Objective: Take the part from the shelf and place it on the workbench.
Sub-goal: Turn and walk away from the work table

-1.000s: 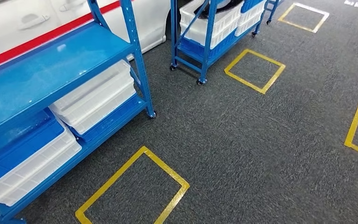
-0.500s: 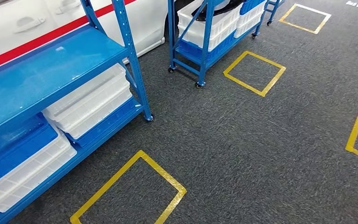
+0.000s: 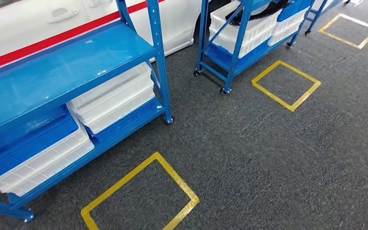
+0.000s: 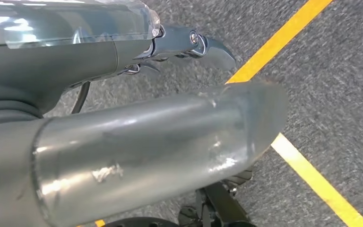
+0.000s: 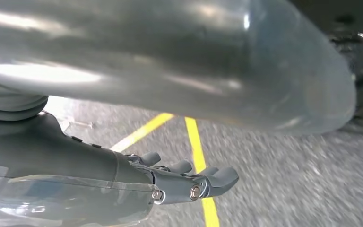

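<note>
Left hand [image 4: 184,45] hanging empty, fingers loose; right hand [image 5: 189,182] likewise; shelf [image 3: 76,67] ahead-left, nearer the left arm; part not discernible among white bins [image 3: 115,96].

The blue metal shelf [image 3: 67,67] stands on grey carpet at the left, its upper deck bare. On its lower level sit white trays [image 3: 112,98], one under a blue lid [image 3: 26,141].
</note>
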Robot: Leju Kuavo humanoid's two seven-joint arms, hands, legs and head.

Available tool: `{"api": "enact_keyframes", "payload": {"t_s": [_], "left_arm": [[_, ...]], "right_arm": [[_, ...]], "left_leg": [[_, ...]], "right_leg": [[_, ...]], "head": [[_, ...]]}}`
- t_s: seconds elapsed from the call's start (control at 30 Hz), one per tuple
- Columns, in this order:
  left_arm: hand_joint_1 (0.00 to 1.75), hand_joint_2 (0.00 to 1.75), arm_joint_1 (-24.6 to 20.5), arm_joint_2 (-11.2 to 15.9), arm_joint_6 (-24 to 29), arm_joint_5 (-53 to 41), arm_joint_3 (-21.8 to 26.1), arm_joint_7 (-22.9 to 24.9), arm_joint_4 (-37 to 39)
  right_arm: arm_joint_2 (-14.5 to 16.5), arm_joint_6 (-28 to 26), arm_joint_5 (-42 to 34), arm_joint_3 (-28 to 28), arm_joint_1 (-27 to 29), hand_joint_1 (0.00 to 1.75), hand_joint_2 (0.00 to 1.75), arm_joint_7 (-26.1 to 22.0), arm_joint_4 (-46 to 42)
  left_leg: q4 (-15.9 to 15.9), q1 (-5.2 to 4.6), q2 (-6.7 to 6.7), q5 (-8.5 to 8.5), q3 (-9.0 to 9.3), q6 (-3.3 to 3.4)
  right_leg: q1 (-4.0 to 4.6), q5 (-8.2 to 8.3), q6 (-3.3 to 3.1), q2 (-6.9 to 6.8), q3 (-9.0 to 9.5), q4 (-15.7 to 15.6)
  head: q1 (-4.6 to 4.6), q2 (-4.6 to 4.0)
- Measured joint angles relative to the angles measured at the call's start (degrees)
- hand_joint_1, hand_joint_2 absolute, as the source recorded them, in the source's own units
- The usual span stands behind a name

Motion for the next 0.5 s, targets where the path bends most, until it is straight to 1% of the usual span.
{"api": "enact_keyframes", "payload": {"t_s": [0.03, 0.07, 0.1, 0.13, 0.17, 0.2, 0.23, 0.27, 0.3, 0.33, 0.37, 0.4, 0.43, 0.47, 0.5], "left_arm": [[0.00, 0.00, 0.00, 0.01, 0.01, 0.00, 0.01, 0.01, 0.00], [0.00, 0.00, 0.04, 0.01, 0.02, -0.01, 0.00, 0.03, 0.00], [0.00, 0.00, 0.11, -0.01, 0.03, -0.01, 0.00, 0.05, 0.00], [0.00, 0.00, 0.19, -0.04, 0.03, -0.02, 0.00, 0.10, 0.01], [0.00, 0.00, 0.20, -0.07, 0.03, -0.02, 0.00, 0.14, 0.01], [0.00, 0.00, 0.16, -0.10, 0.03, -0.02, 0.00, 0.18, 0.01], [0.00, 0.00, 0.10, -0.13, 0.03, -0.02, 0.01, 0.22, 0.01], [0.00, 0.00, 0.02, -0.13, 0.03, -0.03, 0.01, 0.25, 0.01], [0.00, 0.00, 0.01, -0.13, 0.03, -0.03, 0.01, 0.27, 0.01], [0.00, 0.00, 0.08, -0.13, 0.03, -0.04, 0.01, 0.29, 0.01], [0.00, 0.00, 0.17, -0.13, 0.03, -0.06, 0.01, 0.31, 0.01], [0.00, 0.00, 0.24, -0.13, 0.04, -0.07, 0.02, 0.32, 0.00], [0.00, 0.00, 0.25, -0.12, 0.05, -0.10, 0.02, 0.33, 0.00], [0.00, 0.00, 0.16, -0.10, 0.07, -0.14, 0.01, 0.33, -0.01], [0.00, 0.00, 0.01, -0.09, 0.08, -0.17, 0.01, 0.32, -0.01]], "right_arm": [[0.00, -0.02, 0.04, 0.01, 0.00, 0.00, 0.00, 0.02, 0.01], [-0.01, -0.05, 0.07, 0.01, -0.03, 0.00, 0.00, 0.07, 0.01], [-0.03, -0.10, 0.11, 0.02, -0.06, 0.00, 0.00, 0.12, 0.01], [-0.11, -0.16, 0.16, 0.03, -0.07, 0.00, 0.00, 0.19, 0.01], [-0.25, -0.20, 0.20, 0.03, -0.05, 0.00, 0.00, 0.26, 0.01], [-0.44, -0.22, 0.26, 0.04, 0.00, 0.00, 0.00, 0.30, 0.02], [-0.67, -0.22, 0.31, 0.04, 0.07, 0.00, 0.00, 0.33, 0.04], [-0.87, -0.21, 0.36, 0.04, 0.12, 0.00, 0.00, 0.34, 0.07], [-1.05, -0.20, 0.40, 0.04, 0.14, 0.00, 0.00, 0.35, 0.09], [-1.17, -0.20, 0.43, 0.04, 0.12, 0.00, 0.00, 0.36, 0.10], [-1.24, -0.20, 0.46, 0.04, 0.08, 0.00, 0.00, 0.36, 0.12], [-1.28, -0.20, 0.50, 0.04, 0.05, 0.00, 0.00, 0.36, 0.13], [-1.29, -0.19, 0.54, 0.04, 0.03, 0.00, 0.00, 0.39, 0.16], [-1.29, -0.19, 0.57, 0.04, 0.02, 0.00, 0.00, 0.42, 0.22], [-1.29, -0.18, 0.60, 0.04, 0.01, 0.00, 0.00, 0.46, 0.28]], "left_leg": [[0.15, 0.01, -0.45, -0.04, -0.28, -0.43], [0.13, 0.11, -0.93, 0.01, -0.41, -0.83], [0.12, 0.25, -0.99, 0.00, -0.44, -1.16], [0.55, 0.37, -0.26, -0.33, -0.61, -1.40], [1.95, 0.42, 0.90, -1.24, -1.20, -1.58], [4.50, 0.41, 2.28, -2.74, -2.35, -1.65], [8.01, 0.38, 3.40, -4.61, -4.01, -1.68], [11.83, 0.37, 3.82, -6.35, -5.87, -1.69], [14.72, 0.36, 3.94, -7.35, -7.24, -1.64], [15.82, 0.32, 4.03, -7.28, -7.72, -1.51], [14.74, 0.22, 4.23, -6.15, -7.09, -1.27], [11.69, 0.02, 4.76, -4.30, -5.44, -0.90], [7.73, -0.35, 6.10, -2.55, -3.39, -0.39], [4.24, -0.80, 7.47, -1.38, -1.66, 0.07], [1.83, -1.21, 8.51, -0.76, -0.56, 0.47]], "right_leg": [[0.13, -0.27, -0.39, 0.31, 0.03, -0.18], [0.29, -0.19, -0.98, -0.27, 0.06, -0.23], [0.39, -0.13, -1.47, -0.83, 0.15, -0.36], [0.50, -0.07, -1.94, -1.42, 0.29, -0.53], [0.58, 0.01, -2.41, -2.07, 0.39, -0.72], [0.71, 0.05, -2.78, -2.75, 0.44, -0.86], [0.92, 0.01, -3.01, -3.46, 0.45, -0.91], [1.13, -0.05, -3.22, -4.24, 0.43, -0.91], [1.35, -0.12, -3.33, -5.00, 0.44, -0.89], [1.55, -0.21, -3.44, -5.73, 0.50, -0.89], [1.71, -0.30, -3.52, -6.41, 0.62, -0.88], [1.84, -0.42, -3.54, -7.04, 0.81, -0.88], [1.92, -0.54, -3.53, -7.66, 1.03, -0.90], [2.04, -0.70, -3.40, -8.28, 1.21, -0.89], [2.12, -0.81, -3.20, -8.91, 1.36, -0.91]], "head": [[-0.01, 0.00], [-0.02, 0.00], [-0.01, 0.00], [-0.02, 0.00], [-0.01, 0.00], [-0.02, 0.00], [-0.02, 0.00], [-0.01, 0.00], [-0.02, 0.00], [-0.01, 0.00], [-0.01, 0.00], [-0.02, 0.00], [-0.01, 0.00], [-0.02, 0.00], [-0.02, 0.00]]}}
